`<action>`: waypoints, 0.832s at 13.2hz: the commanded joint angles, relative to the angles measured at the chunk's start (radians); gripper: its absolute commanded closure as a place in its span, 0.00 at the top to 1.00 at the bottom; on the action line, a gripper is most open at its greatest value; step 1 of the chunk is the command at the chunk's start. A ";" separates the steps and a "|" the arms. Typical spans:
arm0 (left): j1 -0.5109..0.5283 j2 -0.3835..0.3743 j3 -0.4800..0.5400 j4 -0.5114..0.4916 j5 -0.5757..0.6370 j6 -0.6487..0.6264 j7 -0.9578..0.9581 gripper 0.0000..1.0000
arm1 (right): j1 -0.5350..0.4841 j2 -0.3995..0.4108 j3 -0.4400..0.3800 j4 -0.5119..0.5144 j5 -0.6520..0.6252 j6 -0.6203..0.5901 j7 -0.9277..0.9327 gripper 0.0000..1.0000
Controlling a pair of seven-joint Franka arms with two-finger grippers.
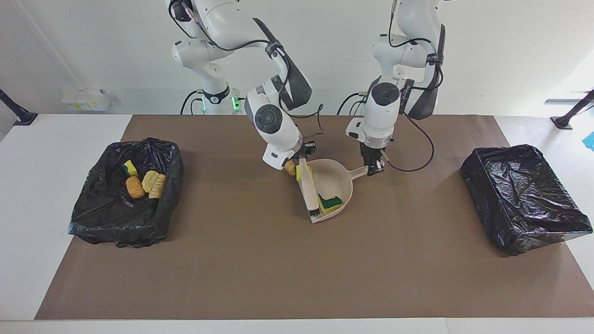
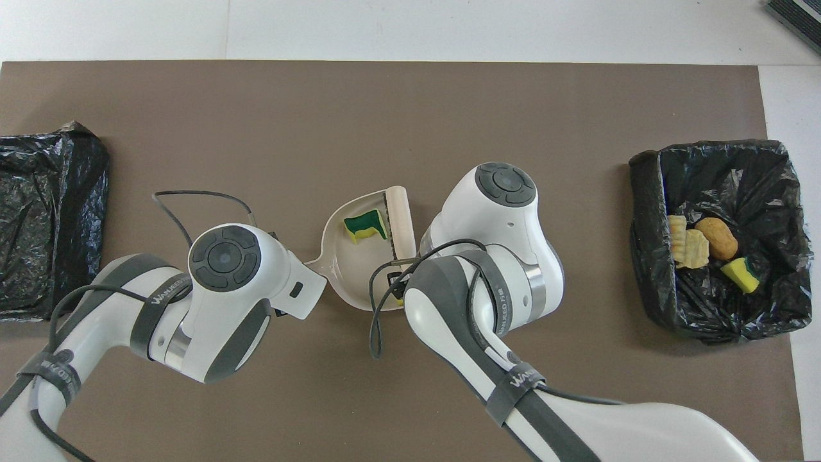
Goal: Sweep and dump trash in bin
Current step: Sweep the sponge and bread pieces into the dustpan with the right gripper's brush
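While the left gripper [image 1: 375,168] pinches the beige plastic dustpan [image 1: 335,183] handle, the right gripper [image 1: 304,157] clamps the cream brush [image 1: 308,191]. 1 green-yellow sponge scrap [image 1: 329,202] lies in the pan; 4 scraps sit in the black-lined bin [image 1: 160,204].

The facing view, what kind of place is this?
Probably a robot lab bench: two arms at a white table under a brown mat, with staged props, a dustpan and bag-lined bin.

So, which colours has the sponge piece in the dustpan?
Yellow with green backing, clearest in the overhead view: sponge piece, dustpan.
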 commanded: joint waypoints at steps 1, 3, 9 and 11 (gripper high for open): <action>-0.014 -0.002 0.008 -0.027 0.016 0.047 -0.015 0.00 | -0.020 0.024 0.002 0.092 0.030 -0.080 -0.001 0.00; -0.014 -0.002 0.008 -0.027 0.016 0.047 -0.004 0.00 | -0.031 0.001 -0.003 0.095 0.027 -0.138 0.003 0.00; -0.003 -0.011 0.013 -0.003 0.016 -0.007 0.091 0.00 | -0.046 -0.088 -0.030 0.066 -0.145 -0.379 0.455 0.00; 0.026 -0.015 0.013 0.038 0.016 -0.094 0.194 0.00 | -0.054 -0.111 -0.032 0.023 -0.146 -0.386 0.525 0.00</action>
